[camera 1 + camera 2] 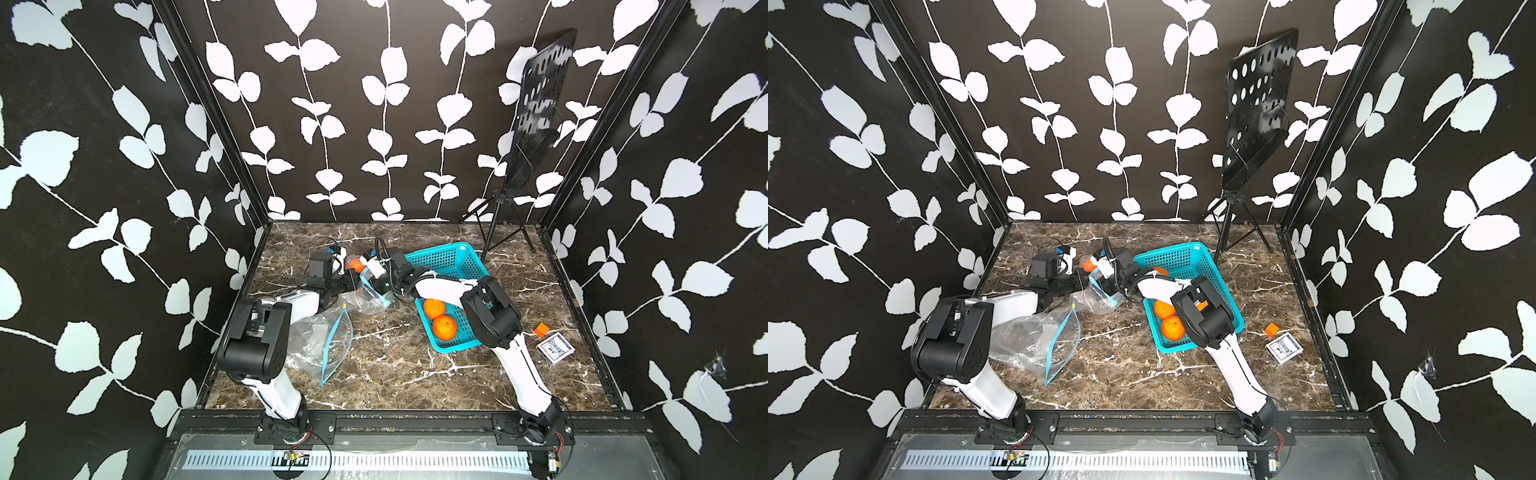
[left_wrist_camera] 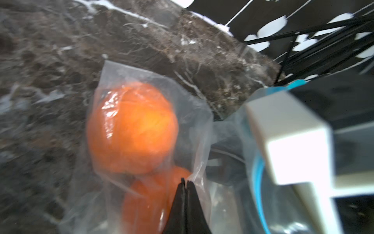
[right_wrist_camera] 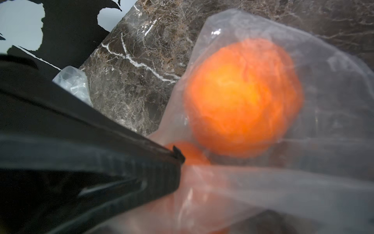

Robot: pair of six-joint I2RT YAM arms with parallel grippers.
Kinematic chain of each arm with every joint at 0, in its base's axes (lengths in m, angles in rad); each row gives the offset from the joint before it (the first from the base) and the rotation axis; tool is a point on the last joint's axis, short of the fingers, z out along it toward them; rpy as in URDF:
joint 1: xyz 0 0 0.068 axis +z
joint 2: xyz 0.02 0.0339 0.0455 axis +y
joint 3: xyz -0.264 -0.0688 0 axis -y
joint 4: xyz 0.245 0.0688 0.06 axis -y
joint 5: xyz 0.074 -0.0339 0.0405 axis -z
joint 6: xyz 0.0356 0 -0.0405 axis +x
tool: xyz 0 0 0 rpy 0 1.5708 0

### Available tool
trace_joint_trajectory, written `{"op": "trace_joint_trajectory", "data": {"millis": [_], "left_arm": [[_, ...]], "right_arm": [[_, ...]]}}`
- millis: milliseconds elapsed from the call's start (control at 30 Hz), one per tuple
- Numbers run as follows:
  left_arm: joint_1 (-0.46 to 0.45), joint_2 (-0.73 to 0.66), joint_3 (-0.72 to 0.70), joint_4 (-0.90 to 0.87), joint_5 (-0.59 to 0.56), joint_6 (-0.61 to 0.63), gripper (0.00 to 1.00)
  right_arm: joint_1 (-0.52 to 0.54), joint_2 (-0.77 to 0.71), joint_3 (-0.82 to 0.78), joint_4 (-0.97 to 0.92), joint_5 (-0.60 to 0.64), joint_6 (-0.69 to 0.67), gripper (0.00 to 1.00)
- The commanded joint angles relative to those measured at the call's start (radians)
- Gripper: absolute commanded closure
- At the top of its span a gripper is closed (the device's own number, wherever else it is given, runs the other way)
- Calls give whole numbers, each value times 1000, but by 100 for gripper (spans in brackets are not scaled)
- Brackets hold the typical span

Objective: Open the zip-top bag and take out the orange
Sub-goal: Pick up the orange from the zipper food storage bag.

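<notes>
Left gripper [image 2: 185, 182] pinching zip-top bag [image 2: 199, 115] edge; orange [image 2: 131, 127] inside.

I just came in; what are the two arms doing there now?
The left gripper is shut and seems to pinch the film of a bag with an orange inside. The right gripper is at the bag's blue zip; it is open. At least four more oranges lie in the basket.
</notes>
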Motion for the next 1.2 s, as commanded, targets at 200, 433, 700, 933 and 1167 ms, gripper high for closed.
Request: {"op": "trace_joint_trajectory", "data": {"millis": [200,433,700,933,1167], "left_arm": [[-8,58,37,-221,-256,102,100],[-7,178,98,-220,-229,106,100],[-7,168,101,-225,-243,117,100],[-6,140,114,-231,-233,114,100],[-6,126,101,-222,-228,108,100]], "right_arm": [[-16,-56,-54,103,-5,3,21],[-21,14,47,72,-4,-12,24],[-19,89,192,-135,6,-26,27],[-2,3,122,-190,60,-88,21],[-2,30,200,-261,47,-104,46]]}}
